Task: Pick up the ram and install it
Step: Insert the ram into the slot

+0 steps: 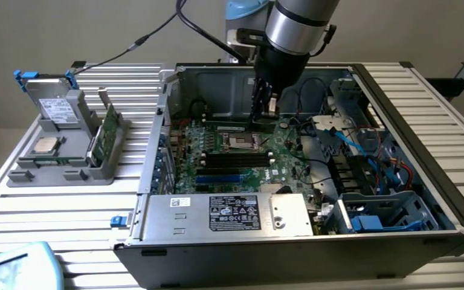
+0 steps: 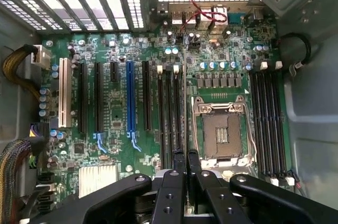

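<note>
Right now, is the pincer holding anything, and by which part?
Cannot tell. The pincer is shut above the motherboard; whether something thin sits between its fingers is hidden.

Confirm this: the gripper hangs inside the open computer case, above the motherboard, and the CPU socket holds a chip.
Wrong on the socket: the wrist view shows the CPU socket empty, its frame around bare contacts. The gripper does hang inside the open computer case, above the motherboard.

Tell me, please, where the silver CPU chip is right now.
In the exterior view, the CPU chip lies on the grey holder at the view's left, outside the computer case, beside the upright green card.
</note>
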Tool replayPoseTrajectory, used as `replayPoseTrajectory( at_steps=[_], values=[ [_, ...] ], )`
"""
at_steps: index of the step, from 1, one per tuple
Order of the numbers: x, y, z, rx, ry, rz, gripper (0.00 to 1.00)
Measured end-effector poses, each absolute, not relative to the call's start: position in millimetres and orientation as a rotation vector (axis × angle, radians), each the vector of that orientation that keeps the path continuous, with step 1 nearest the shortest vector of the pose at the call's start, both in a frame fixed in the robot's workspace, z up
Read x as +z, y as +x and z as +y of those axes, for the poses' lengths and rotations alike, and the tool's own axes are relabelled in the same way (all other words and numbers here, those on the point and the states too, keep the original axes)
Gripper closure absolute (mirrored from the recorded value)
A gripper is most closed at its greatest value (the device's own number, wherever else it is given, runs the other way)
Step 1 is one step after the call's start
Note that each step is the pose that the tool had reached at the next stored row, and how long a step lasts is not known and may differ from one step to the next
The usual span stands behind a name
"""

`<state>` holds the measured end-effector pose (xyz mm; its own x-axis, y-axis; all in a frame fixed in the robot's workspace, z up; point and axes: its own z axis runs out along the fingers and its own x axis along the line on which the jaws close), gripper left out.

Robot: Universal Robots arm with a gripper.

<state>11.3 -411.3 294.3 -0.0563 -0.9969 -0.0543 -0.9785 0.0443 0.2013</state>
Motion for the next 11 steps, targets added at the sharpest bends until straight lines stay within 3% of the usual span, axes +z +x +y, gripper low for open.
replayPoseTrajectory(
  at_steps=[11],
  values=[
    [279.8, 11.5, -411.3, -0.255, 2.088, -2.16, 0.87]
  ],
)
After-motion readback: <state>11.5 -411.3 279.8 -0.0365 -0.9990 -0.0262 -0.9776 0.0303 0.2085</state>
